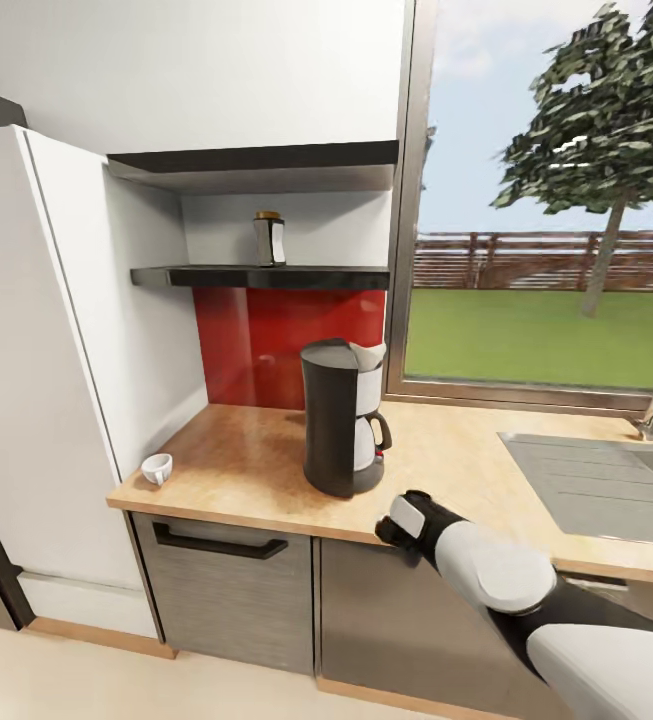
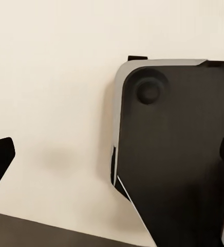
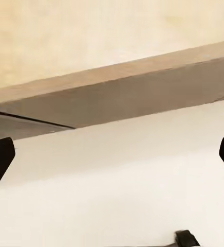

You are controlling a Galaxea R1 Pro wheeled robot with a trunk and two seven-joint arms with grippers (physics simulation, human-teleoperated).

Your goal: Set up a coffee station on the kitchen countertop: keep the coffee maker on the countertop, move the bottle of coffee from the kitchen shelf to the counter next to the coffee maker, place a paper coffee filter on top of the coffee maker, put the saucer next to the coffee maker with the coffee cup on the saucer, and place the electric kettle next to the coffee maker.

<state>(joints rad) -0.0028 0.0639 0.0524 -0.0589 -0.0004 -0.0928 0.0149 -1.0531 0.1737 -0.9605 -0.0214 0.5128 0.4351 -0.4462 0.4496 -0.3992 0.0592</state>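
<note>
Right arm (image 1: pixel 486 570), white with a dark wrist, reaches toward the tabletop (image 1: pixel 246 470) edge in the head view; both wrist views show jaws spread wide, holding nothing. From the left: a coffee cup (image 1: pixel 157 468) sits near the tabletop's left front corner. Above, the bottle of coffee (image 1: pixel 269 238) stands on the kitchen shelf (image 1: pixel 256 277). Mid-tabletop stands the coffee maker (image 1: pixel 344 417), a paper coffee filter (image 1: pixel 368 353) on top. Farther right lies the steel sink (image 1: pixel 596 480).
</note>
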